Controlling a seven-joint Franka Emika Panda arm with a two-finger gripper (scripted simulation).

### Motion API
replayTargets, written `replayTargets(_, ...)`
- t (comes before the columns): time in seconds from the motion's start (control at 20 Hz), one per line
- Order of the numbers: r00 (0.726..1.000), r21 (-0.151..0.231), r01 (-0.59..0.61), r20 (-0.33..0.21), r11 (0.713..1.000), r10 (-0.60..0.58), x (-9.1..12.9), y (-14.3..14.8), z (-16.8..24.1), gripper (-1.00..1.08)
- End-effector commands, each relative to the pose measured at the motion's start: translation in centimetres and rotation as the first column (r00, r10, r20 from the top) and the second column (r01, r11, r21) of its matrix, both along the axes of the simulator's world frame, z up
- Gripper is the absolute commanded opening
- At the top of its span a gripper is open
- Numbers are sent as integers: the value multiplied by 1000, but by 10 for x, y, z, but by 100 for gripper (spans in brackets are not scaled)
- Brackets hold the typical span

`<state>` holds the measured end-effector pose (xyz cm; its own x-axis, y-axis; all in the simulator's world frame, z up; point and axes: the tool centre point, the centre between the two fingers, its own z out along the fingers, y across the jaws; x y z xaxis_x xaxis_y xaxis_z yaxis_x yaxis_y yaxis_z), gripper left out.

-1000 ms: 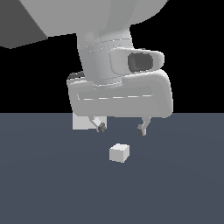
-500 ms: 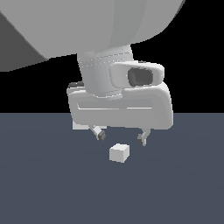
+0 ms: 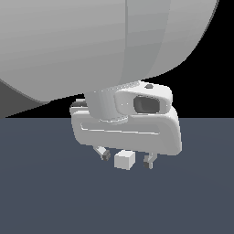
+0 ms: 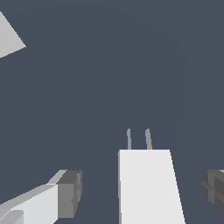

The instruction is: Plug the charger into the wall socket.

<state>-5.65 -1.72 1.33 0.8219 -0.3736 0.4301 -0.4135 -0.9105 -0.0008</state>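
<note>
The charger (image 3: 124, 160) is a small white cube resting on the dark floor. In the wrist view the charger (image 4: 148, 186) shows two thin grey prongs (image 4: 138, 139) sticking out of one end. My gripper (image 3: 126, 159) is open and straddles it, one fingertip on each side with a gap to the cube on both sides. The wrist view shows the gripper (image 4: 142, 192) the same way, its dark pads (image 4: 70, 194) apart from the block. A white corner that looks like the wall socket (image 4: 8, 37) lies off ahead of the prongs. In the exterior view the hand hides the socket.
The dark grey-blue floor (image 3: 45, 196) spreads all around. The large pale arm body (image 3: 114, 45) fills the upper part of the exterior view.
The hand has come down over the cube, so its fingertips now sit on either side of it instead of above it. The cube has not moved.
</note>
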Motion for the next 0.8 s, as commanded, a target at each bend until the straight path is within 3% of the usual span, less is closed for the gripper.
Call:
replayTargets(0.0,1000,0,0,1,1000,0,0,0,-1,-100)
replayTargets(0.75,1000,0,-23,2,1000,23,2,2,2,-100)
